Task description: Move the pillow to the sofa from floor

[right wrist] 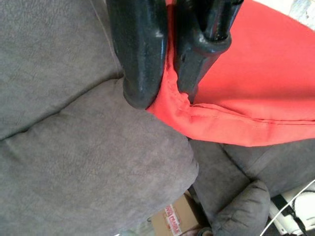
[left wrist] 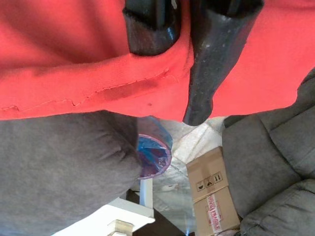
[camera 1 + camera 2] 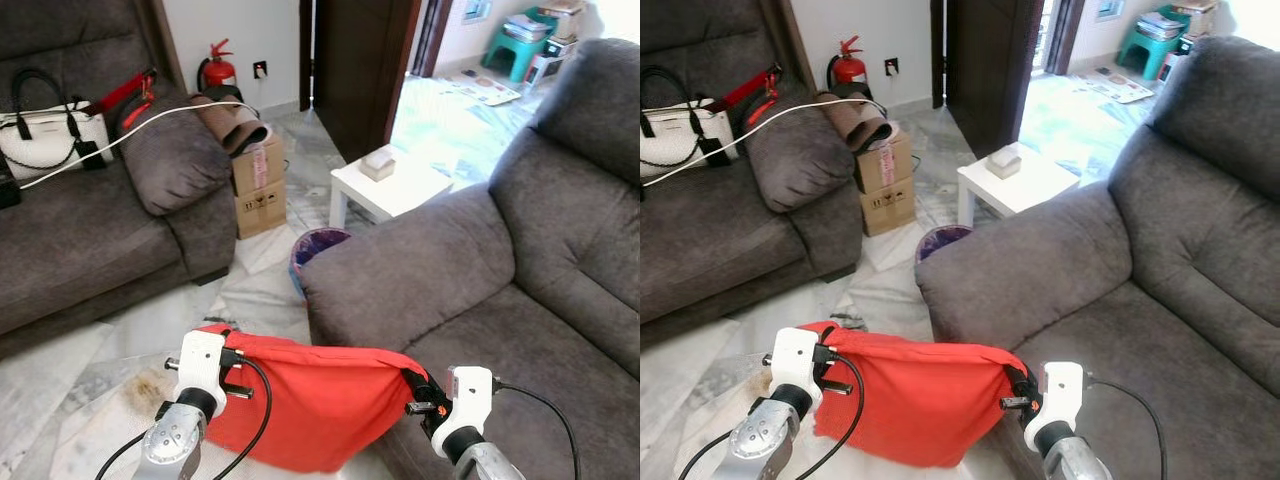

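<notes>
The red pillow (image 3: pixel 310 405) hangs off the floor, right beside the arm of the grey sofa (image 3: pixel 480 290). The left gripper (image 2: pixel 170 54) pinches one top corner tight. The right gripper (image 1: pixel 167 64) pinches the other corner.

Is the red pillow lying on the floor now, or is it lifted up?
Lifted. The left gripper and right gripper each pinch a top corner of the red pillow, which hangs between them beside the sofa.

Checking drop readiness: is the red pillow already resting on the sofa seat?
No, the red pillow hangs between both grippers beside the sofa's armrest.
</notes>
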Controlling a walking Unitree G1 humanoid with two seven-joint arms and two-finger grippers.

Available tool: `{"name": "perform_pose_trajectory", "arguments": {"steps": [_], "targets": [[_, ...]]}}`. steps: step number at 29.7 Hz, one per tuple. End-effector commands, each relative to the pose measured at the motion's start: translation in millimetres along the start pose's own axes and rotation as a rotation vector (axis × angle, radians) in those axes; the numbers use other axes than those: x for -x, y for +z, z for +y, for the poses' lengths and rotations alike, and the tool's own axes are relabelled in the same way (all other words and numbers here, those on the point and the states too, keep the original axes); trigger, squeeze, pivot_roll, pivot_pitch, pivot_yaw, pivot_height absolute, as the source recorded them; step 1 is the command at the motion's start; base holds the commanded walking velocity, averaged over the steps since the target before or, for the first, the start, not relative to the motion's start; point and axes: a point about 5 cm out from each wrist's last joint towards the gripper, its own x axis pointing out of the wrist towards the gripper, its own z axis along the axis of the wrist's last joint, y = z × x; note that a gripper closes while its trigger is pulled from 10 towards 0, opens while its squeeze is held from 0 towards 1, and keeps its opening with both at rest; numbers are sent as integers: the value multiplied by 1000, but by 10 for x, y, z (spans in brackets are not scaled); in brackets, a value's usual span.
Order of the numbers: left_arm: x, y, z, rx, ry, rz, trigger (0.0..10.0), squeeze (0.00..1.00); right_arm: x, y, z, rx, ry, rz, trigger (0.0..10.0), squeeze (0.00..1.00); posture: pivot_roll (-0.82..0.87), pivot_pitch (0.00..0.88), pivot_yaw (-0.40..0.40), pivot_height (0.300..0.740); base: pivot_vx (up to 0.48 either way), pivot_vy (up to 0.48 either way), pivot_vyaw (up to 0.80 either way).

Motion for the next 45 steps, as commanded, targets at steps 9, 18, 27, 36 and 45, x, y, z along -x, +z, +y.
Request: {"name": "perform_pose_trajectory", "arguments": {"steps": [9,18,27,36,45], "targets": [[-18,164,16,-26,13,-66,10000,0,-14,65,-26,10,-13,-40,10000,0,4,135,15,740,0,0,-781],[-17,174,15,-47,19,-69,10000,0,-22,91,-42,21,-9,-46,10000,0,3,139,12,740,0,-305,-781],[-9,157,3,-48,13,-66,10000,0,-24,96,-41,26,-4,-49,10000,0,2,139,10,740,0,0,-781],[2,156,-5,-30,4,-69,10000,0,-32,108,-57,16,-18,-65,10000,0,3,140,10,740,0,0,-404],[6,149,-22,-19,-3,-67,10000,0,-31,130,-62,8,-17,-84,10000,0,2,139,8,740,0,0,0]]}}
